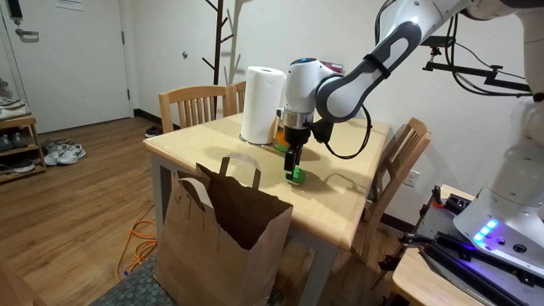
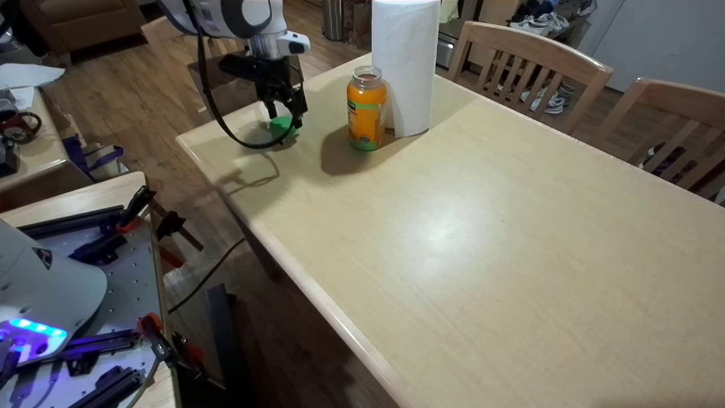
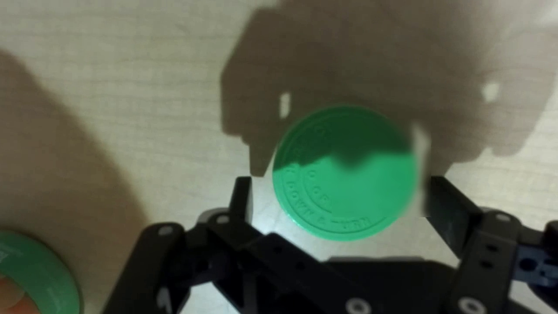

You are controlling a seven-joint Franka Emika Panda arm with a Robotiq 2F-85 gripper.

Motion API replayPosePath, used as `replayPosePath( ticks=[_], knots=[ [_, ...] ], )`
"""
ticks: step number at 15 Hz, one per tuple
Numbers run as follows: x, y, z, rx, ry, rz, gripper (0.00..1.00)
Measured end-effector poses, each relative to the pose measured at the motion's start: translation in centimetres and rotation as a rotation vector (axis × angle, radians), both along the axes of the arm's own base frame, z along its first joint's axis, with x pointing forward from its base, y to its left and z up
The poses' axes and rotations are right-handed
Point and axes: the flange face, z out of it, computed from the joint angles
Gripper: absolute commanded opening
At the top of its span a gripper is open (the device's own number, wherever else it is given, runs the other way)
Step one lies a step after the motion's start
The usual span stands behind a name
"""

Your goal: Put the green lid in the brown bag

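Observation:
The green lid (image 1: 300,176) lies flat on the table near the edge by the bag; it also shows in an exterior view (image 2: 278,126) and in the wrist view (image 3: 344,174). My gripper (image 1: 292,170) points down at the lid; it also shows in an exterior view (image 2: 285,116). In the wrist view my gripper (image 3: 340,196) is open, with one finger on each side of the lid and a gap at each side. The brown bag (image 1: 208,242) stands open on a chair beside the table; part of it shows behind the arm in an exterior view (image 2: 226,93).
An orange jar (image 2: 365,116) with a green label and no cap stands near the lid, beside a paper towel roll (image 2: 405,68). Wooden chairs (image 1: 193,102) surround the table (image 2: 481,238). The bag's looped handle (image 1: 242,159) rises above its opening near the table edge.

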Motion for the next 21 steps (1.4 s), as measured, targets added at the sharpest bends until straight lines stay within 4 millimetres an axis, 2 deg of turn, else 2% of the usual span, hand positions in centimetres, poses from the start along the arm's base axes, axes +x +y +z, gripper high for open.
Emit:
replayPosePath(
  ticks=[1, 4, 12, 14, 16, 20, 21],
  knots=[
    [0.0, -0.1, -0.3, 0.002, 0.003, -0.003, 0.73],
    [-0.1, -0.2, -0.8, 0.008, 0.013, -0.015, 0.53],
    [0.5, -0.4, -0.1, 0.016, 0.000, -0.025, 0.52],
    [1.4, 0.3, 1.5, 0.016, -0.042, 0.000, 0.52],
    [2.3, 2.0, 4.1, 0.018, -0.105, 0.054, 0.52],
    [2.5, 8.0, 10.1, 0.021, -0.233, 0.207, 0.52],
    [2.2, 9.3, 11.4, 0.023, -0.252, 0.234, 0.77]
  ],
)
